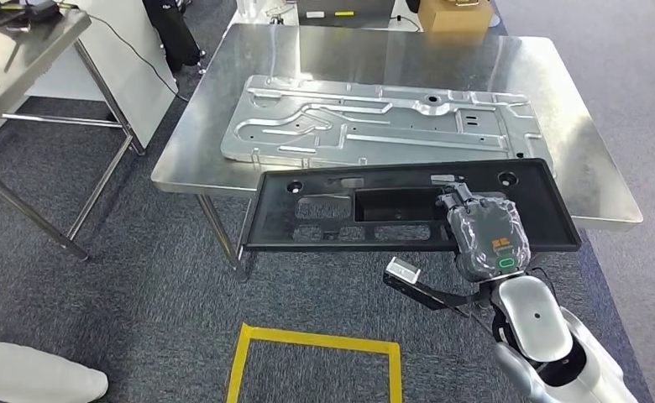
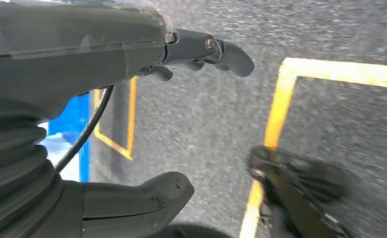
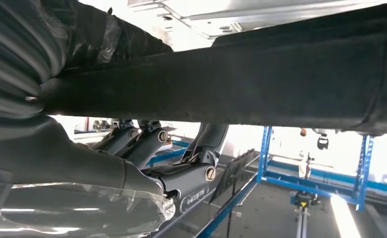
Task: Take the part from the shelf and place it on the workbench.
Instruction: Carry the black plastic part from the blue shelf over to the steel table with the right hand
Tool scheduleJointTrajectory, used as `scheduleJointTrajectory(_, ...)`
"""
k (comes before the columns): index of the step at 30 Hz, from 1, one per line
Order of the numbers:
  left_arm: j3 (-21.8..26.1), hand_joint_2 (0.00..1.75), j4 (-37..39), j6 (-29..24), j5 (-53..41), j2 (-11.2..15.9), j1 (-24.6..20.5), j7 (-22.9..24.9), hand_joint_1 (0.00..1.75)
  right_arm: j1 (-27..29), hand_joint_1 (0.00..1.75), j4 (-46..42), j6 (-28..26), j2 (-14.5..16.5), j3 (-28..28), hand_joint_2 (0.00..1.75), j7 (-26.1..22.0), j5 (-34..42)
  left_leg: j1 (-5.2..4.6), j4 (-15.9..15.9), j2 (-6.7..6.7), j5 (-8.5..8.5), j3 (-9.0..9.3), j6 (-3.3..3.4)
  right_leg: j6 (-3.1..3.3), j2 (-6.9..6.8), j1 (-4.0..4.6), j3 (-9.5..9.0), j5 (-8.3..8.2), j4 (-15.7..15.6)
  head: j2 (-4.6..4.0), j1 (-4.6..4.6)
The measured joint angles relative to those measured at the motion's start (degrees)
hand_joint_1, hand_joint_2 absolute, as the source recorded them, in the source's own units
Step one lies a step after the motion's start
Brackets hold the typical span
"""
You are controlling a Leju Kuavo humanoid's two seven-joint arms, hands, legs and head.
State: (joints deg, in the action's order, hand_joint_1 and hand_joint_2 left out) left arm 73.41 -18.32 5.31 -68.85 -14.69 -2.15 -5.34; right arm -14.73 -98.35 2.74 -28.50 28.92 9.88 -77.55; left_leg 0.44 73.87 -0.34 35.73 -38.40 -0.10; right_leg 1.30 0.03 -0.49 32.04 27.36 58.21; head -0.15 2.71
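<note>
The part is a long black plastic panel (image 1: 324,210) with cut-outs, held at the near edge of the steel workbench (image 1: 391,59). My right hand (image 1: 485,235) grips the part's near right rim. I cannot tell whether the part touches the bench. In the right wrist view the part's dark edge (image 3: 281,79) crosses in front of my right hand (image 3: 82,163), with the fingers (image 3: 191,173) curled beneath it. My left hand (image 2: 72,54) hangs over the grey carpet, its fingers (image 2: 221,49) and thumb (image 2: 147,196) apart and holding nothing.
A large silver stamped metal panel (image 1: 374,126) takes up the middle of the workbench. A second steel table (image 1: 22,42) stands at the left. A yellow floor marking (image 1: 316,340) lies below the part. A cardboard box (image 1: 454,13) sits beyond the bench.
</note>
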Motion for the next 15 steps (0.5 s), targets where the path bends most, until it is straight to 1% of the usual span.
scheduleJointTrajectory(1,0.01,1.75,0.0,-0.01,-0.04,0.01,0.09,-0.01,0.0,0.17,1.75,0.01,0.01,0.01,0.0,1.75,0.0,0.0,0.06,-1.3,0.01,-1.25,-0.28,-0.07,-0.11,0.05,-0.02,-0.48,0.44,0.05,0.0,0.0)
scheduleJointTrajectory(2,0.02,1.75,-0.01,-0.01,-0.08,0.01,0.16,-0.02,0.0,0.3,1.75,0.01,0.01,0.01,-0.01,1.75,0.0,0.0,0.11,-4.35,0.03,-3.68,0.3,-0.1,-0.27,0.08,-0.04,-1.08,0.94,0.12,0.0,0.01)
scheduleJointTrajectory(3,0.02,1.75,-0.01,-0.01,-0.11,0.02,0.22,-0.03,0.0,0.36,1.75,0.01,0.01,0.02,-0.02,1.75,0.0,0.0,0.13,-8.07,0.06,-6.63,1.29,0.05,-0.49,0.08,-0.06,-1.64,1.49,0.18,0.0,0.0)
scheduleJointTrajectory(4,0.02,1.75,-0.02,-0.01,-0.13,0.03,0.23,-0.04,0.0,0.37,1.75,0.01,0.01,0.03,-0.03,1.75,0.0,0.0,0.02,-11.19,0.11,-8.35,2.08,0.25,-0.77,0.09,-0.03,-2.12,1.98,0.26,0.0,0.0)
scheduleJointTrajectory(5,0.01,1.75,-0.02,0.01,-0.15,0.04,0.22,-0.07,0.0,0.35,1.75,0.01,0.01,0.05,-0.05,1.75,0.0,0.0,-0.1,-13.17,0.16,-9.46,2.69,0.58,-1.11,0.1,0.02,-2.41,2.39,0.28,0.0,-0.01)
scheduleJointTrajectory(6,0.01,1.75,-0.02,0.01,-0.16,0.05,0.22,-0.1,0.0,0.37,1.75,0.0,0.0,0.07,-0.07,1.75,0.0,0.0,-0.2,-14.0,0.17,-9.82,2.91,1.02,-1.5,0.1,0.08,-2.66,2.63,0.36,0.0,-0.01)
scheduleJointTrajectory(7,0.01,1.75,-0.02,0.01,-0.17,0.05,0.23,-0.13,0.0,0.42,1.75,-0.01,0.0,0.09,-0.1,1.75,-0.01,0.0,-0.3,-14.14,0.17,-9.48,3.01,1.4,-1.86,0.14,0.15,-2.85,2.69,0.48,0.0,-0.01)
scheduleJointTrajectory(9,0.03,1.75,-0.02,0.0,-0.23,0.04,0.28,-0.17,0.0,0.53,1.75,-0.01,-0.02,0.1,-0.28,1.75,-0.01,0.0,-0.1,-14.61,0.07,-9.97,3.84,2.21,-2.45,0.08,0.1,-2.71,2.85,1.73,0.0,-0.01)
scheduleJointTrajectory(10,0.03,1.75,-0.02,-0.01,-0.27,0.03,0.27,-0.19,0.0,0.56,1.75,-0.01,-0.03,0.1,-0.45,1.75,-0.01,0.0,-0.03,-14.83,0.06,-9.85,4.33,2.55,-2.69,0.07,0.03,-1.92,3.24,3.35,0.0,-0.02)
scheduleJointTrajectory(11,0.03,1.75,-0.02,-0.02,-0.31,0.02,0.22,-0.21,0.0,0.59,1.75,-0.01,-0.03,0.1,-0.67,1.75,-0.01,0.0,0.05,-15.0,0.04,-9.71,4.79,2.87,-2.94,0.04,-0.07,-0.48,4.13,5.92,0.0,-0.03)
scheduleJointTrajectory(13,0.03,1.75,-0.02,-0.02,-0.37,0.02,0.16,-0.25,0.0,0.8,1.75,0.01,-0.04,0.1,-1.16,1.75,-0.01,0.0,0.02,-15.08,0.01,-9.14,5.34,3.26,-3.43,0.03,-0.24,3.99,7.0,12.7,0.0,-0.03)
scheduleJointTrajectory(14,0.04,1.75,-0.02,-0.02,-0.38,0.02,0.19,-0.25,0.0,0.99,1.75,0.02,-0.03,0.1,-1.35,1.75,0.0,0.0,0.01,-15.08,-0.04,-8.79,5.65,3.31,-3.55,0.03,-0.31,6.21,8.12,15.45,0.0,-0.03)
scheduleJointTrajectory(15,0.04,1.75,-0.02,-0.02,-0.39,0.02,0.24,-0.26,0.0,1.17,1.75,0.03,-0.03,0.1,-1.49,1.75,0.0,0.0,0.01,-15.08,-0.08,-8.39,6.08,3.28,-3.55,0.02,-0.35,7.75,8.25,16.68,0.0,-0.03)
